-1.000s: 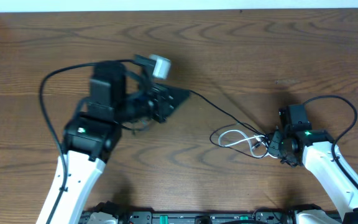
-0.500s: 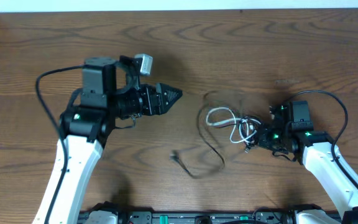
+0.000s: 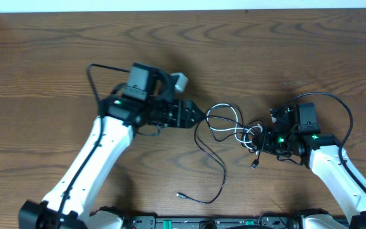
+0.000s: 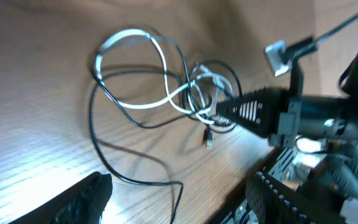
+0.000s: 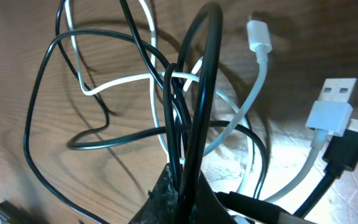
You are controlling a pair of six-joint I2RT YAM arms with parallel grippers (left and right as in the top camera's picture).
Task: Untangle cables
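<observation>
The cables lie tangled at mid-table. The thin white cord [image 3: 224, 131] is looped, and the thin black cord [image 3: 225, 172] trails toward the table's front edge, its small plug lying loose. My right gripper [image 3: 259, 138] is at the tangle's right side. In the right wrist view this gripper [image 5: 188, 193] is shut on the black cord [image 5: 204, 81], with the white cord [image 5: 120, 81] woven around it. My left gripper [image 3: 199, 114] is open just left of the tangle. In the left wrist view that gripper [image 4: 179, 199] holds nothing, and the white cord [image 4: 132, 34] and the black cord [image 4: 93, 118] lie beyond it.
A white USB plug [image 5: 331, 109] and a black one [image 5: 347, 149] lie beside the right gripper. The thicker black wires of the arms arc over each wrist. The wooden table [image 3: 43, 76] reaches a pale wall at the back.
My left gripper has opened, let go of the black cord and lowered beside the tangle. The freed black cord dropped toward the front. My right gripper closed fully and drew the tangle left.
</observation>
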